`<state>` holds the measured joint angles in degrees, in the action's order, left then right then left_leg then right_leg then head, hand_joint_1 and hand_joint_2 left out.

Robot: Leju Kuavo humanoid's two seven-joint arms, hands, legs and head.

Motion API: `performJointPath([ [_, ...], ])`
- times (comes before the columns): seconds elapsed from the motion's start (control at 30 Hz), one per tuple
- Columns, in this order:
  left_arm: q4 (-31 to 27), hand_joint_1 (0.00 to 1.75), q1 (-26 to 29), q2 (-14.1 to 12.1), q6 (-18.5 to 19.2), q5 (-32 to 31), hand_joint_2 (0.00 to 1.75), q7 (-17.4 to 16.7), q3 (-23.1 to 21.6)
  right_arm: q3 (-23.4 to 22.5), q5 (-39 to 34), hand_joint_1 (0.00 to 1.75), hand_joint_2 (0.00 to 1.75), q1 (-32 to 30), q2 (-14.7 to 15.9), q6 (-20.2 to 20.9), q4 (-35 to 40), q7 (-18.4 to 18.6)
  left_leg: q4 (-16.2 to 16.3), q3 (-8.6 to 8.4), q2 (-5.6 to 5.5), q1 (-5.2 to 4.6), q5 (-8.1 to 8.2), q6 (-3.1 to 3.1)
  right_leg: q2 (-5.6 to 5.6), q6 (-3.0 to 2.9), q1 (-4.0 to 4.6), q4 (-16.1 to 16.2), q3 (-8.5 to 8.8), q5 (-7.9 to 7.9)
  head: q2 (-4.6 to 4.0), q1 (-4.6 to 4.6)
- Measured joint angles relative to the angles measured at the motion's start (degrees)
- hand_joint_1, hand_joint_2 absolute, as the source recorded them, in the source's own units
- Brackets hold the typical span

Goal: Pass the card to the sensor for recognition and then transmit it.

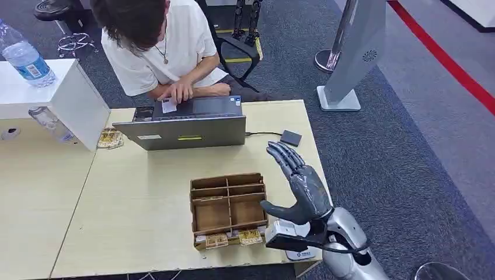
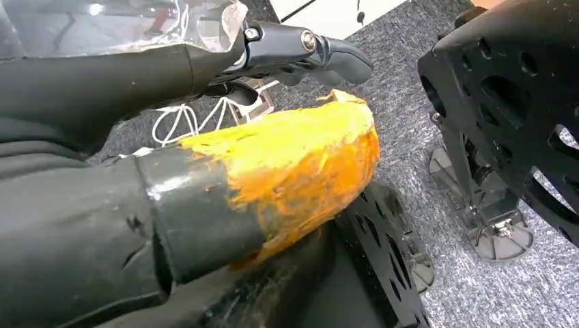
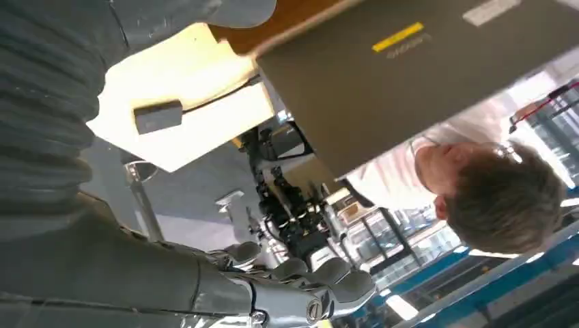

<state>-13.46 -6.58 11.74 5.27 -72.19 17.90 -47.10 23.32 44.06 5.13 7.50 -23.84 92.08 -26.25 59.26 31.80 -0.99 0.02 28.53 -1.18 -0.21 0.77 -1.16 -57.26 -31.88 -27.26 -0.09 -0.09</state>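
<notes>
Raised near the table's (image 1: pixel 146 233) front edge, the right robot hand (image 1: pixel 300 186) is released, fingers spread, holding nothing. Cards (image 1: pixel 230 238) lie in the cardboard tray's (image 1: pixel 229 204) front slot, just beside it. Good approach, I'd judge: lower slowly, pinch one card, then carry it to the small dark sensor (image 1: pixel 290 137).

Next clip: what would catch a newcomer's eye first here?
The right hand, raised open with nothing in it over the table's right edge, beside the cardboard organizer. Behind it a person leans over a grey laptop, with a small black sensor wired to the laptop's right.
</notes>
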Motion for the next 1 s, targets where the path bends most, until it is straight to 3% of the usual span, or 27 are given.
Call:
performJointPath([
  [0.3, 0.02, 0.0, 0.03, -0.07, 0.0, 0.02, 0.0, 0.0, 0.04, 1.99, 2.06, 0.0, 1.75, -0.71, 1.38, 1.38, 0.28, -0.7, 0.0, 0.0, -0.01, 0.0, 0.0, 0.0, -0.01, 0.0, 0.0, 0.0, 0.0, 0.01, 0.0, 0.0],
  [0.6, 0.02, 0.0, 0.09, -0.2, 0.02, 0.22, 0.0, -0.66, 0.09, 6.2, 14.79, 0.0, 1.75, 1.03, 1.55, -6.51, -2.71, 6.88, 0.0, 0.01, 0.01, 0.01, -0.01, 0.01, 0.0, 0.0, 0.0, 0.0, 0.01, 0.01, 0.0, 0.0],
  [0.93, 0.02, 0.0, 0.37, -0.2, 0.31, 0.22, 0.0, -1.01, 1.03, 9.33, 19.34, 0.0, 1.75, 4.02, 1.55, -8.63, -7.13, 10.65, 0.0, 0.01, 0.01, 0.01, -0.01, 0.01, 0.0, 0.0, 0.0, 0.0, 0.0, 0.01, 0.0, 0.0],
  [1.0, 0.02, 0.0, 0.37, -0.22, 0.35, 0.2, 0.0, -1.01, 1.05, 9.66, 19.41, 0.09, 1.75, 4.2, 1.55, -8.63, -7.59, 10.65, 0.0, 0.01, 0.01, 0.01, -0.01, 0.01, 0.0, 0.0, 0.0, 0.0, 0.0, 0.01, 0.0, 0.0],
])
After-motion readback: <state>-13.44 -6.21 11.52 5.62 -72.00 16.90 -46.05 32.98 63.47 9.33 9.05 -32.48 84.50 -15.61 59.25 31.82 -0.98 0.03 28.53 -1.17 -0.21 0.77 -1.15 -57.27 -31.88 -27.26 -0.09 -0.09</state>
